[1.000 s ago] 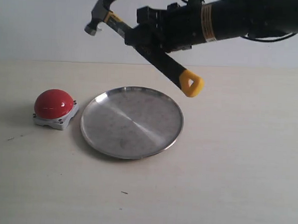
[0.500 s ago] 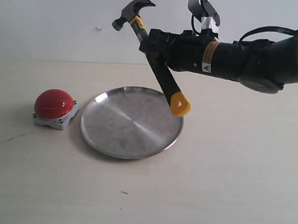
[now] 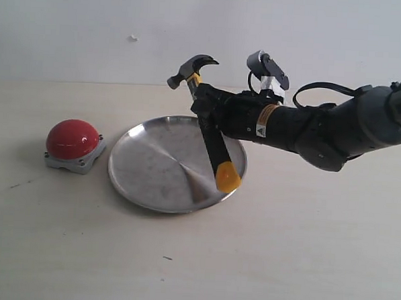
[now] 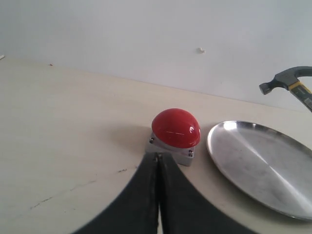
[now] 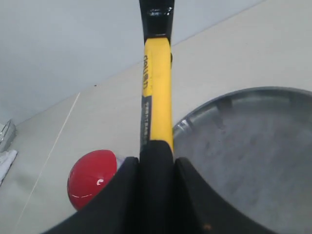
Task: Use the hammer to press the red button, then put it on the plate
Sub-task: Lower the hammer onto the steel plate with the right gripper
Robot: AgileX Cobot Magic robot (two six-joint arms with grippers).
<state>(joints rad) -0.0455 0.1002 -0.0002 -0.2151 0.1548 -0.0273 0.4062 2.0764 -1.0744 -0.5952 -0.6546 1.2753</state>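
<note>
The right gripper (image 3: 206,104) has its fingers (image 5: 126,187) pinching the black grip of the claw hammer (image 3: 215,148), about centre of the exterior frame. The head is tipped up toward the wall (image 3: 72,22) and the yellow end hangs low over the right part of the silver plate (image 3: 152,168). Can't tell if that end touches the metal. Looks to me like the put-down step, so I'd lower slowly, lay the handle flatter so the head lands inside the rim too, then let go. Drop it tilted and it could clang or roll onto the counter (image 3: 303,249). The red button (image 3: 72,138) sits at left, just beside the plate. The left gripper (image 4: 158,163) has its fingers pressed together, holding nothing
</note>
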